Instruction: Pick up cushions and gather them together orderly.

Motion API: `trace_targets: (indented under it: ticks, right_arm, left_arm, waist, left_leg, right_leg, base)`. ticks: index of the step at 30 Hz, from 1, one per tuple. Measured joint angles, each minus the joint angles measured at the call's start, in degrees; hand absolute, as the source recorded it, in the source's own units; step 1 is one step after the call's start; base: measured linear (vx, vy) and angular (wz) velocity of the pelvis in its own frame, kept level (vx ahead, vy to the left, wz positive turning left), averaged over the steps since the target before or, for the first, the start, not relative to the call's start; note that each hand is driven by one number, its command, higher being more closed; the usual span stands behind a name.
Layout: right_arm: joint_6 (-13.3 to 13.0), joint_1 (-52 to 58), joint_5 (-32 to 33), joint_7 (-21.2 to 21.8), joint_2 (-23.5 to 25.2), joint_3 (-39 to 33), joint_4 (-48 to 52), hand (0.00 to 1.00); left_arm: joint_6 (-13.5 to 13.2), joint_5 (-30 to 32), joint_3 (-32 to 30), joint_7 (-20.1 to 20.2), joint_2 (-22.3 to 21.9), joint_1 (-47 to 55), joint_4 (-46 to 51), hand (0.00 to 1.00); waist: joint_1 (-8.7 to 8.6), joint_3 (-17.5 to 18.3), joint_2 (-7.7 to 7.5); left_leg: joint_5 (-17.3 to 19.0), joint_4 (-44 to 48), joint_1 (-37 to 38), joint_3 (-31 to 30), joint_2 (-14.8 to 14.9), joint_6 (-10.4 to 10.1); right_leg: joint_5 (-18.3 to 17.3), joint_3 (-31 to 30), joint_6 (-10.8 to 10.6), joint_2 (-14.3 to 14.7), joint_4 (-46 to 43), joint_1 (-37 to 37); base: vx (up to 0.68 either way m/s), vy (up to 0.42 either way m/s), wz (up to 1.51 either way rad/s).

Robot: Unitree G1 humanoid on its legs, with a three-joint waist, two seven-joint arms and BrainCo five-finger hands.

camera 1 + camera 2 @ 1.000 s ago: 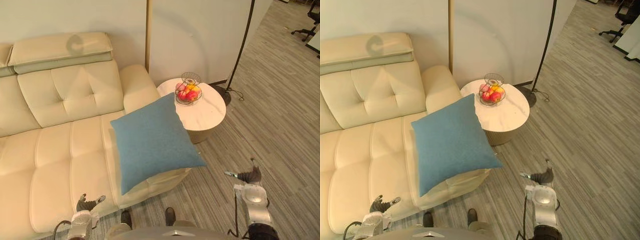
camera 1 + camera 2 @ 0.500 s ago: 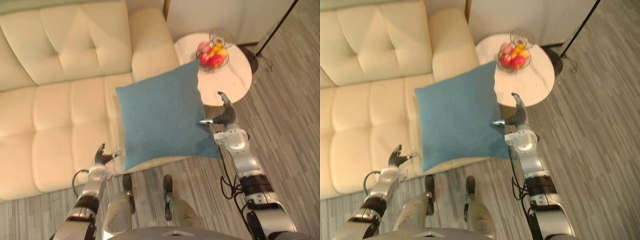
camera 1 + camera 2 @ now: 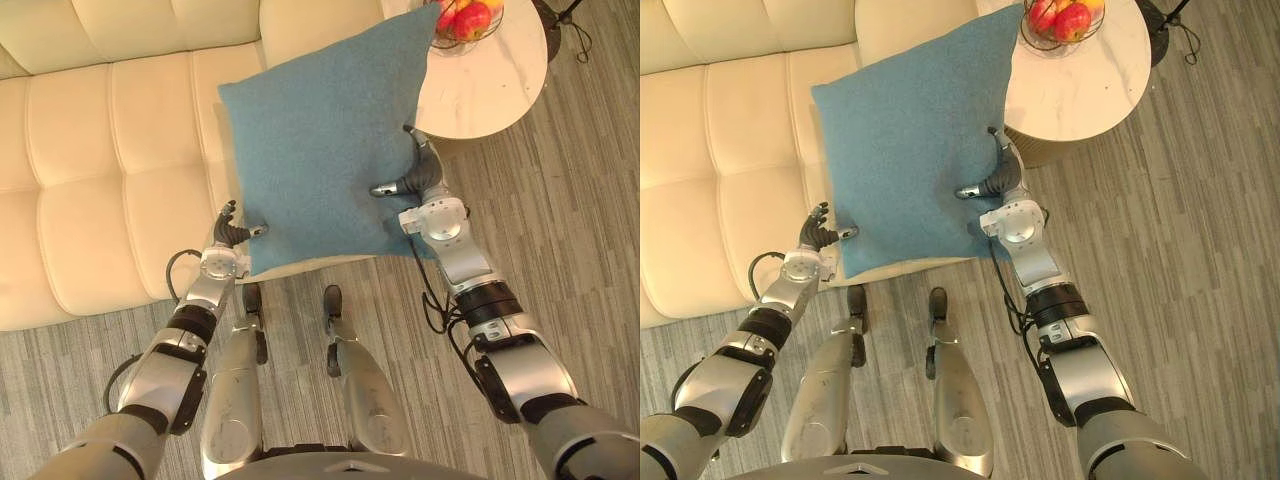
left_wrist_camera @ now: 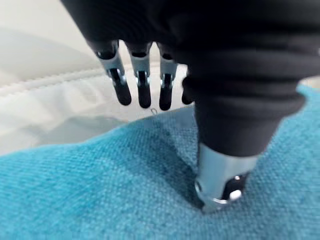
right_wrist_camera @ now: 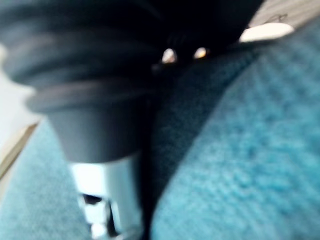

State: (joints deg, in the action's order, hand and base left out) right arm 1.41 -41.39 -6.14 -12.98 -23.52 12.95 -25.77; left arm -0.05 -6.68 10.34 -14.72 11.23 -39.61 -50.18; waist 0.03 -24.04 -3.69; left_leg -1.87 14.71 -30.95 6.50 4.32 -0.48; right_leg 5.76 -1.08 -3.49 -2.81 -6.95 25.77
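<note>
Cream sofa point(image 3: 100, 150), right end of the seat: one blue cushion point(image 3: 320, 140) lay flat there. Its near edge overhung the seat front above the floor point(image 3: 570, 220).

Left hand point(image 3: 228, 235) was at the cushion's near left corner. In the left wrist view the thumb point(image 4: 220, 175) dented the fabric, while the fingers point(image 4: 144, 92) hung straight and spread past the cushion's edge over the sofa. Nothing was gripped.

Right hand point(image 3: 418, 178) rested on top of the cushion near its right edge, thumb splayed wide from the fingers, holding nothing (the right wrist view was too close to add more than a thumb sunk in blue cloth).

To the right stood the round white tabletop point(image 3: 490, 85) with a wire fruit basket point(image 3: 468, 18). The cushion's far right corner reached over the tabletop's rim just beside the basket. I could not tell whether they touched.

Risks, as judged:
- The left hand had only a corner. Closing there could pinch thin fabric, which might slip and let the cushion swing.
- The right hand sat on top, not under. Pressing without a wrap would give no lift.
- An uneven lift could slide the overhanging cushion onto the floor.
- Any swing rightward could sweep the basket and spill the fruit.
</note>
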Motion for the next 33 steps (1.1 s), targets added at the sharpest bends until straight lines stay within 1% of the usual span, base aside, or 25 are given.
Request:
trace_targets:
  ticks: [3,5,6,12,15,16,18,19,21,23,25,27,28,30,32,33]
  right_arm:
    - [-0.4,-0.7,0.2,-0.2,0.2,0.1,0.1,1.00]
    - [-0.7,-0.9,1.0,-0.3,0.6,0.1,0.1,1.00]
    - [-1.3,-1.0,1.8,-0.5,0.7,0.1,0.3,1.00]
    - [-1.8,1.3,2.5,-2.0,1.8,-0.4,2.5,1.00]
    - [-1.7,5.0,2.9,-2.5,4.0,-3.3,5.0,1.00]
    - [-1.8,7.9,3.7,-2.5,5.1,-4.9,7.6,1.00]
    - [-1.7,11.1,4.1,-2.6,6.3,-6.3,9.6,1.00]
    - [-1.5,13.1,4.2,-2.6,7.4,-7.2,10.4,1.00]
    - [-1.1,18.5,4.1,-2.6,9.7,-8.4,13.4,1.00]
    - [-1.1,21.3,3.9,-2.6,11.1,-9.0,15.5,1.00]
    - [-1.1,25.9,3.4,-2.6,12.7,-9.6,20.4,1.00]
    - [-1.1,28.2,3.3,-2.6,13.7,-10.1,23.7,1.00]
    - [-1.1,30.3,2.3,-2.6,14.5,-10.6,26.4,1.00]
    - [-1.1,33.5,-0.1,-2.6,14.6,-10.9,29.6,1.00]
    - [-1.0,38.0,-5.5,-2.4,15.3,-10.6,34.5,1.00]
    - [-1.0,39.6,-7.0,-2.4,15.8,-10.1,36.1,1.00]
  left_arm:
    - [0.0,-2.7,0.0,-0.1,1.1,-2.2,0.1,1.00]
    - [0.0,-4.6,-0.2,-0.6,1.5,-3.0,0.3,1.00]
    - [0.0,-5.9,-0.3,-1.3,1.8,-3.1,1.3,1.00]
    - [-0.1,-8.5,-1.9,-2.4,1.7,-3.5,5.2,1.00]
    - [-0.1,-9.5,-2.8,-2.6,0.7,-3.3,8.2,1.00]
    - [-0.2,-9.6,-3.3,-3.4,0.2,-2.4,11.7,1.00]
    - [-0.6,-10.0,-3.7,-4.0,0.0,-0.8,15.6,1.00]
    - [-0.7,-10.0,-3.7,-4.2,0.0,1.1,18.7,1.00]
    - [-1.3,-10.0,-3.6,-4.5,-1.1,6.4,24.9,1.00]
    - [-1.3,-10.0,-3.5,-4.6,-1.9,9.1,27.3,1.00]
    - [-1.3,-9.9,-3.4,-4.6,-3.0,14.2,31.4,1.00]
    - [-1.3,-9.3,-3.4,-4.5,-3.8,17.9,34.6,1.00]
    - [-1.3,-8.7,-3.4,-4.5,-4.9,21.1,37.6,1.00]
    - [-1.3,-8.1,-3.3,-4.0,-6.6,25.4,41.1,1.00]
    - [-1.2,-6.6,-2.8,-3.5,-7.6,32.4,47.1,1.00]
    - [-1.2,-6.5,-2.8,-3.4,-7.9,35.3,49.7,1.00]
  waist:
    - [-0.04,-0.1,-0.03]
    - [0.02,-0.1,-0.04]
    - [0.03,-0.1,-0.05]
    - [0.66,-0.2,-0.17]
    - [1.15,-0.3,-0.29]
    - [1.41,-0.3,-0.29]
    - [1.53,-0.3,-0.29]
    - [1.54,-0.3,-0.27]
    - [1.62,-0.2,-0.19]
    - [1.65,-0.2,-0.10]
    - [1.66,-0.1,-0.06]
    - [1.58,0.0,0.20]
    - [1.10,0.3,0.66]
    - [0.97,1.7,1.46]
    - [0.84,4.3,2.58]
    - [0.85,5.3,2.98]
  left_leg:
    - [-1.6,-1.8,-0.5,0.0,0.3,-0.2]
    - [-2.5,-2.7,-0.3,0.0,0.4,-0.8]
    - [-3.3,-3.5,-0.1,0.0,0.5,-0.6]
    - [-4.3,-5.4,1.3,0.1,1.0,-1.4]
    - [-4.8,-7.4,3.8,-0.2,1.0,-1.9]
    - [-4.8,-8.1,4.4,-0.4,1.0,-2.1]
    - [-5.0,-8.5,4.8,-0.9,1.0,-2.3]
    - [-5.6,-9.4,5.7,-1.1,0.8,-2.0]
    - [-6.0,-11.7,8.5,-1.7,0.5,-2.2]
    - [-6.3,-12.7,9.8,-1.8,0.3,-2.2]
    - [-6.7,-14.4,12.0,-2.1,0.1,-2.4]
    - [-7.3,-15.6,13.6,-2.7,-0.3,-2.4]
    - [-7.9,-17.3,15.5,-3.7,-0.6,-2.5]
    - [-8.4,-19.0,17.2,-4.7,-1.0,-2.5]
    - [-8.2,-19.1,18.8,-6.0,-1.5,-2.7]
    - [-8.0,-19.2,19.6,-6.3,-1.7,-2.8]
  right_leg:
    - [0.3,0.1,0.3,0.1,0.0,1.4]
    - [0.4,0.1,0.4,0.3,0.1,1.7]
    - [0.6,0.1,0.2,0.4,-0.1,1.9]
    - [0.7,0.4,0.5,1.1,-0.3,1.5]
    - [0.2,1.0,0.9,1.2,-0.2,-0.2]
    - [0.0,1.6,1.0,1.1,-0.1,-0.8]
    - [-0.2,2.0,1.2,1.1,0.0,-1.4]
    - [-0.4,2.1,1.2,1.1,0.0,-2.0]
    - [-1.2,2.6,1.0,0.8,0.2,-3.9]
    - [-1.7,3.2,1.1,0.7,0.1,-5.0]
    - [-2.5,3.8,1.1,0.6,0.2,-6.7]
    - [-3.0,4.9,1.0,0.4,0.2,-8.1]
    - [-3.9,5.7,1.0,0.2,0.0,-9.6]
    - [-5.1,6.9,0.9,0.0,-0.6,-10.8]
    - [-6.4,8.2,0.7,-0.4,-0.8,-13.1]
    - [-6.8,8.5,0.7,-0.6,-0.7,-14.1]
  base:
    - [-0.02,-0.045,-0.01]
    - [0.01,-0.062,0.01]
    - [0.01,-0.068,-0.02]
    - [0.01,-0.064,-0.01]
    - [0.01,-0.060,0.08]
    - [0.01,-0.047,0.16]
    - [0.01,-0.027,0.14]
    - [0.03,-0.026,0.11]
    - [0.06,-0.028,0.14]
    - [0.06,-0.012,0.14]
    - [0.07,-0.009,0.14]
    - [0.09,-0.002,0.20]
    - [0.10,0.002,0.39]
    - [0.09,-0.001,0.40]
    - [0.15,-0.005,0.38]
    - [0.13,0.001,0.23]
